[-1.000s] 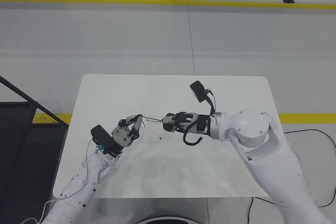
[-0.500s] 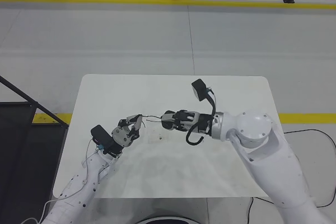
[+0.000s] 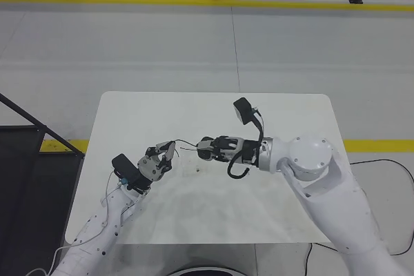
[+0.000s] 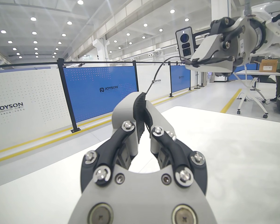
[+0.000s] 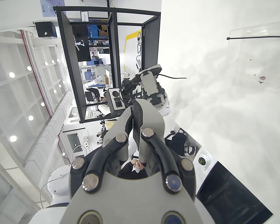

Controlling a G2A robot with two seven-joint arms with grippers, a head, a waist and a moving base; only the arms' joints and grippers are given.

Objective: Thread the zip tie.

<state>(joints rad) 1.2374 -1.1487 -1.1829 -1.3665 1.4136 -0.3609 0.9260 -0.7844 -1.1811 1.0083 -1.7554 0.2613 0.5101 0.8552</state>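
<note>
black ribbed pads [image 4: 138, 111] of the left gripper [image 4: 141, 97]: clenched together, pinching the zip tie [image 4: 163, 63] at their very tip. from that pinch the thin black strap rises clear of the table, curves over in an arc and runs to the right gripper [image 5: 133, 108], whose fingers are likewise pressed tight, the strap's far end caught at their tips. the right wrist view shows a short free length of the strap jutting from the other side of the left gripper. position of the pair: tips facing each other, near but apart, with the strap bridging the gap in the air between them. the left arm comes in from the near left corner and the right arm lies across from the right side, both over the middle of the white table [image 3: 276, 117]. further item: a second black tie [image 5: 254, 37], straight, head at one end, seen against a clear tray [image 5: 259, 59] on the tabletop; contact between the two cannot be told. small dark specks [image 5: 261, 78] within the same clear tray. surroundings: grey floor, a yellow floor line [image 3: 379, 145] passing behind the table, a dark panel [image 3: 21, 186] beside the table on the left arm's side, blue barrier panels [image 4: 98, 94] on black posts across the hall.
</note>
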